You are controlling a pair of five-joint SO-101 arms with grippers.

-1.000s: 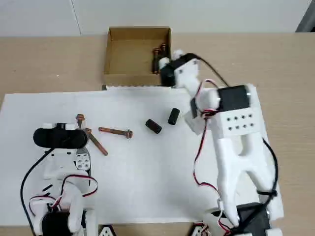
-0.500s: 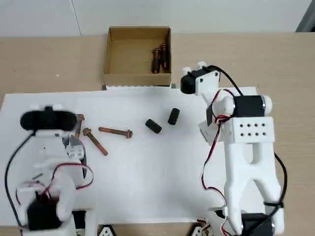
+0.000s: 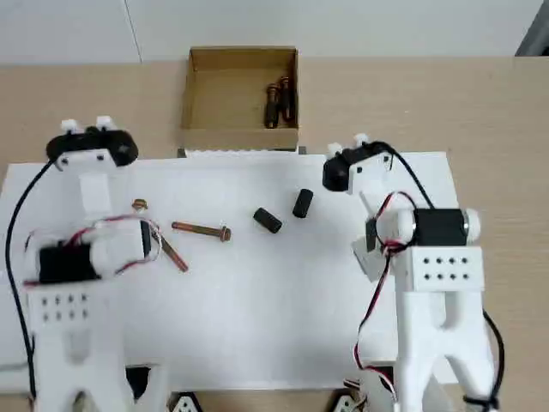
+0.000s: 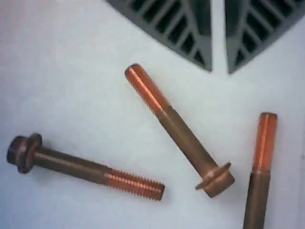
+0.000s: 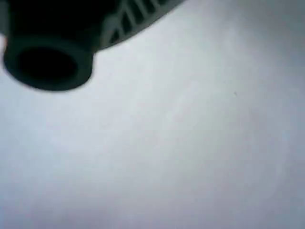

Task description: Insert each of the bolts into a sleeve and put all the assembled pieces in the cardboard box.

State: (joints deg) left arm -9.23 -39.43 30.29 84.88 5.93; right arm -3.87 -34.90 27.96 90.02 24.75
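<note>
Three copper bolts lie on the white paper: one just below my left gripper, one to its side, one cut off by the picture's edge. The left gripper hovers over them, open and empty. From above I see a bolt in the open and another bolt partly under the left arm. Two black sleeves lie mid-paper. My right gripper hangs just right of them; it holds a sleeve between its fingers.
The cardboard box stands beyond the paper's far edge and holds assembled pieces against its right wall. The white paper covers the table's middle, with bare room toward the front.
The right arm drew back from the box to the paper beside the sleeves. The left arm rose and stretched forward over the bolts.
</note>
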